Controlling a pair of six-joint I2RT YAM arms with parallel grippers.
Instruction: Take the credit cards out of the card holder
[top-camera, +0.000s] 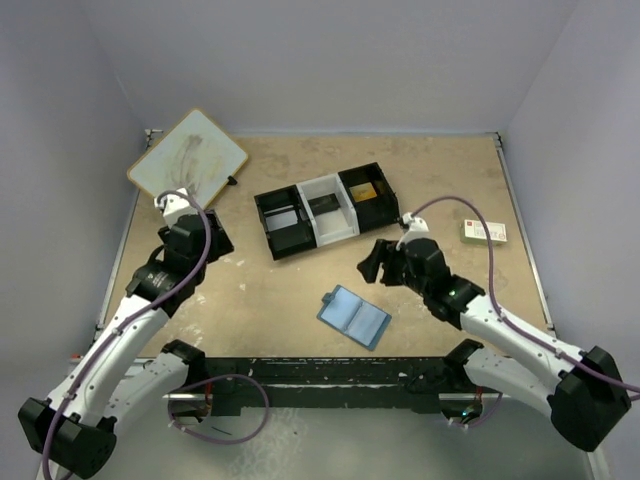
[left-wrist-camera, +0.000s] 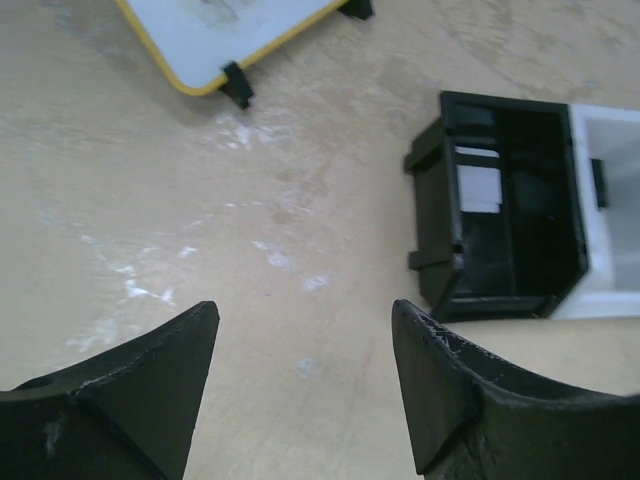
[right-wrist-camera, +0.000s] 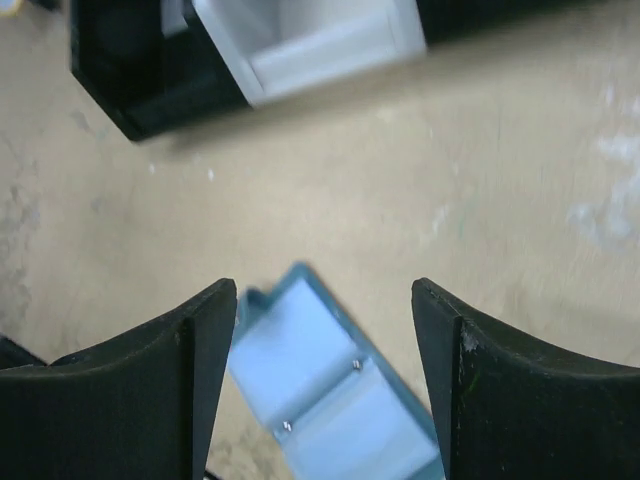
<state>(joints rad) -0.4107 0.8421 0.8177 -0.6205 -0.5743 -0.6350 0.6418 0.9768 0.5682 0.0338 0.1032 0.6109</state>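
Our right end effector, jaws spread and empty, hovers over the card holder, opened flat on the counter short of the tray, pale blue pockets up (any cards inside, we cannot tell). We should pinch a card's edge only, not the pocket; the left end effector gapes empty.

The top external camera looks steeply down from above and behind the arm bases, covering the whole table. The left wrist camera sits high, facing forward past the left gripper fingers to the three-compartment tray; the right wrist camera looks closely down between the right gripper fingers onto the card holder. All views share the tray.
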